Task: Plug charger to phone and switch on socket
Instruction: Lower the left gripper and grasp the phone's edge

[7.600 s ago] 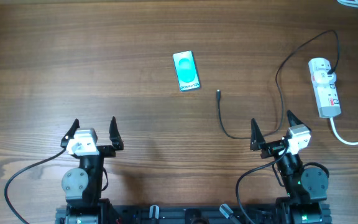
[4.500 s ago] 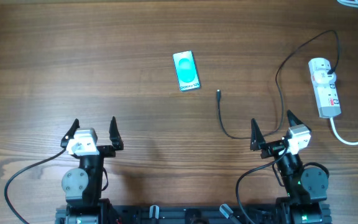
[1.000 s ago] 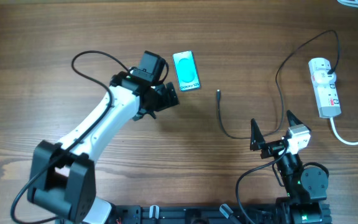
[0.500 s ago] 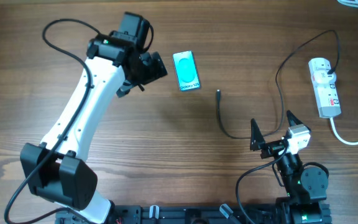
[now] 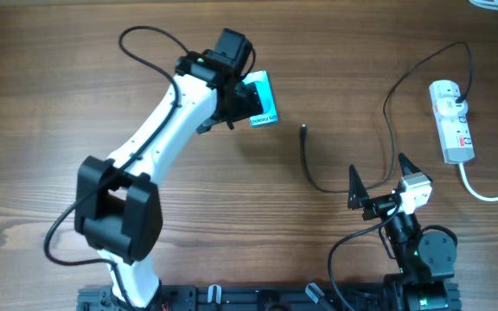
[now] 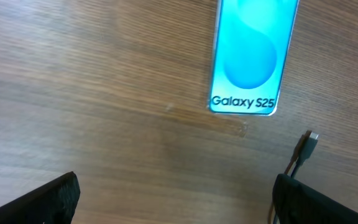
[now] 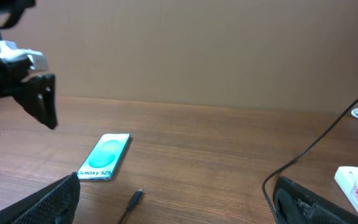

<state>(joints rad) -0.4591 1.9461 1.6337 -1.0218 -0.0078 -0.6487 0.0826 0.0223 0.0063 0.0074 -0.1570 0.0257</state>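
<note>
The phone [image 5: 266, 102] lies face up with its cyan screen lit, and shows too in the left wrist view [image 6: 250, 56] and the right wrist view [image 7: 104, 157]. My left gripper [image 5: 237, 107] hovers open over the phone's left edge, with nothing between its fingers [image 6: 179, 200]. The charger is a thin black cable whose plug tip [image 5: 303, 130] [image 7: 135, 198] lies loose on the wood right of the phone [image 6: 309, 140]. The white socket strip [image 5: 452, 121] sits at the far right with a white adapter plugged in. My right gripper [image 5: 378, 169] rests open near its base, away from everything [image 7: 179, 208].
The black cable [image 5: 389, 102] loops from the plug tip past my right gripper up to the adapter. A thick white cord [image 5: 489, 195] leaves the strip toward the right table edge. The left arm's links [image 5: 158, 130] stretch diagonally across the left half of the wooden table [image 5: 85, 52].
My left arm has swung to the right, from left of the phone to over its left edge. The right arm, phone, charger and socket have not moved.
</note>
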